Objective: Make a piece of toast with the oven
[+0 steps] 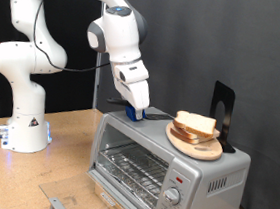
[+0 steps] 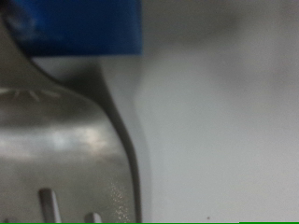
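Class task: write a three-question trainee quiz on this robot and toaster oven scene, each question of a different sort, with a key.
1. True or false: the oven has its glass door open.
2. Where is the bread? A) on the wire rack B) on a wooden plate on top of the oven C) between the fingers
3. Fill in: the gripper is down at the oven's ____, by a blue object.

Key: 1 true; 2 B; 3 top.
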`<state>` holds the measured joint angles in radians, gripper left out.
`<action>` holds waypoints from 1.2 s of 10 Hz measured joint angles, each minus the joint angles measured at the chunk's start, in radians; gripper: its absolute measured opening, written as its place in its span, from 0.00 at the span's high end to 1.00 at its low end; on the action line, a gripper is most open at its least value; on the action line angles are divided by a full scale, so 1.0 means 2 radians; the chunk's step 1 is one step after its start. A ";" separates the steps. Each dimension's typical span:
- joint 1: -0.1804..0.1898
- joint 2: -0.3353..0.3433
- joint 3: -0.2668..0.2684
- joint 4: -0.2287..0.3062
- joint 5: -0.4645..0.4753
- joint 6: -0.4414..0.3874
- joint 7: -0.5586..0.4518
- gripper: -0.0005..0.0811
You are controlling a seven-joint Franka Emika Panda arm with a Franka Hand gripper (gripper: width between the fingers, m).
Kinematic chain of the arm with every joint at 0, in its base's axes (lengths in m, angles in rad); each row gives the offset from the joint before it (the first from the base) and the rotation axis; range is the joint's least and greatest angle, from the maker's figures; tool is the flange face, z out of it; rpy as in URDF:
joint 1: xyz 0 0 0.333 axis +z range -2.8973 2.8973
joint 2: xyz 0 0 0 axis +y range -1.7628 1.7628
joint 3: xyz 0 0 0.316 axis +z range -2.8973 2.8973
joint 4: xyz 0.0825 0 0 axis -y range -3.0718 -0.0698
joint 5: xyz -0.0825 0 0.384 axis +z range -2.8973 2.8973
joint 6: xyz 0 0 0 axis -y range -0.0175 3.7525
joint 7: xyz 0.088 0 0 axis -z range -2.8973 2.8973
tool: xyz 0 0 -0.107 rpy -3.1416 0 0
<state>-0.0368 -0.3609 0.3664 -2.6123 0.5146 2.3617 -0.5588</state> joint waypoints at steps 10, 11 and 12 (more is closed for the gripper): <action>0.000 0.000 0.000 0.002 0.002 0.000 0.000 0.00; 0.000 0.000 0.000 0.002 0.002 0.000 0.000 0.11; 0.000 0.000 0.001 0.002 0.002 0.000 0.000 0.11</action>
<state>-0.0365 -0.3609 0.3676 -2.6086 0.5186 2.3610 -0.5588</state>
